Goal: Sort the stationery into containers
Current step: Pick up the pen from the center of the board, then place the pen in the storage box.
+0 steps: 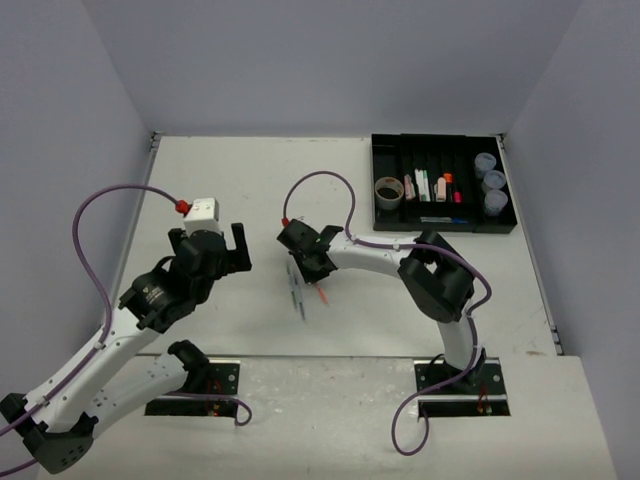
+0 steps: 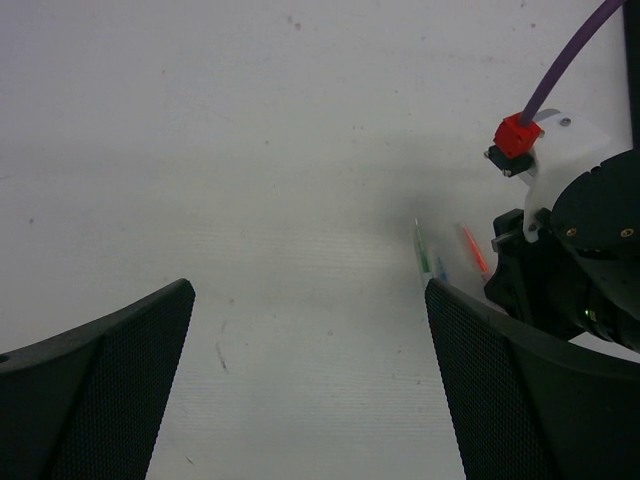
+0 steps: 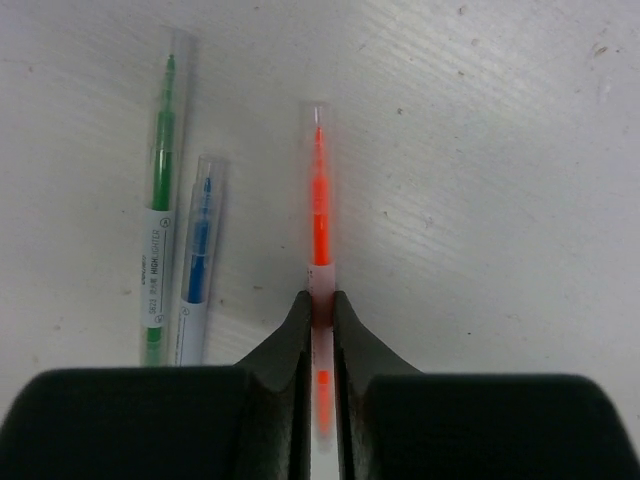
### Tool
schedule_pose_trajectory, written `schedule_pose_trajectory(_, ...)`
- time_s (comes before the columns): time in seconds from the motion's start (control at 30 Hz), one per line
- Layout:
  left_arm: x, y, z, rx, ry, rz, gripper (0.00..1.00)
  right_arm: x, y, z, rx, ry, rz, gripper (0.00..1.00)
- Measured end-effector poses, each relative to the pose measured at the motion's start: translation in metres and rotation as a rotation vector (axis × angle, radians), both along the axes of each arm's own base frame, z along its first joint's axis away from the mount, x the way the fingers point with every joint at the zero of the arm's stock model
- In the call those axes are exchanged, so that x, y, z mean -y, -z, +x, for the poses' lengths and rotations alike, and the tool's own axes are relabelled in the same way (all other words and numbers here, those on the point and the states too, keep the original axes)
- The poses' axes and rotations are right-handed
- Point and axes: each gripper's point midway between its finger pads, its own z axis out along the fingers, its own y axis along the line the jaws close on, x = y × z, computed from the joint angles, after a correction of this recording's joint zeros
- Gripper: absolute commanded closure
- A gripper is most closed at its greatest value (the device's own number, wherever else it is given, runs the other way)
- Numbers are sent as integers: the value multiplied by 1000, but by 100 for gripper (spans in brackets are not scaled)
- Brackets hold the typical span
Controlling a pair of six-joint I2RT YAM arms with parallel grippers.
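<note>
My right gripper [image 3: 320, 305] is shut on a thin orange pen [image 3: 319, 190] that lies on the white table, its tip pointing away from the fingers. To the pen's left, a green pen [image 3: 160, 200] and a blue pen [image 3: 198, 250] lie side by side. From the top view the right gripper [image 1: 308, 262] sits mid-table over these pens [image 1: 298, 292]. My left gripper [image 1: 210, 245] is open over bare table a little to the left, nothing between its fingers [image 2: 510, 400]. The black tray [image 1: 430, 140] stands at the back right.
The tray holds a tape roll [image 1: 388, 191], highlighters [image 1: 440, 185] and round tubs [image 1: 492, 182]. In the left wrist view the right arm's wrist [image 2: 590, 250] is close on the right, with the green pen [image 2: 421, 250] and orange pen [image 2: 473, 248] beside it.
</note>
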Motion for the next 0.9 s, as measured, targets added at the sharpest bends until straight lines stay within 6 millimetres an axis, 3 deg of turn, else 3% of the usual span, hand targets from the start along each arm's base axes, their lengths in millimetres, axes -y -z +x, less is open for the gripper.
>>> schedule_pose_trajectory(0.3,-1,-2,-1,11,6,-3,0,8,-2,4,15,4,-26,100)
schedule_pose_trajectory(0.4,-1,-3,-1,17,6,-8,0,26,-13,9,18,24,-29,100)
schedule_pose_trajectory(0.47,-1,-4,-2,20,6,-11,0,45,-32,22,38,64,-10,100)
schedule_pose_trajectory(0.57,-1,-3,-3,19,12,-13,0,92,-82,69,138,189,55,100)
schedule_pose_trajectory(0.7,0,-3,-4,20,22,-15,0,203,-142,143,345,422,-3,100)
schedule_pose_trajectory(0.8,2,-7,-4,35,30,-33,0,273,-163,180,441,535,-110,100)
schedule_pose_trajectory(0.9,3,-12,-5,55,41,-56,0,320,-168,215,480,581,-232,100)
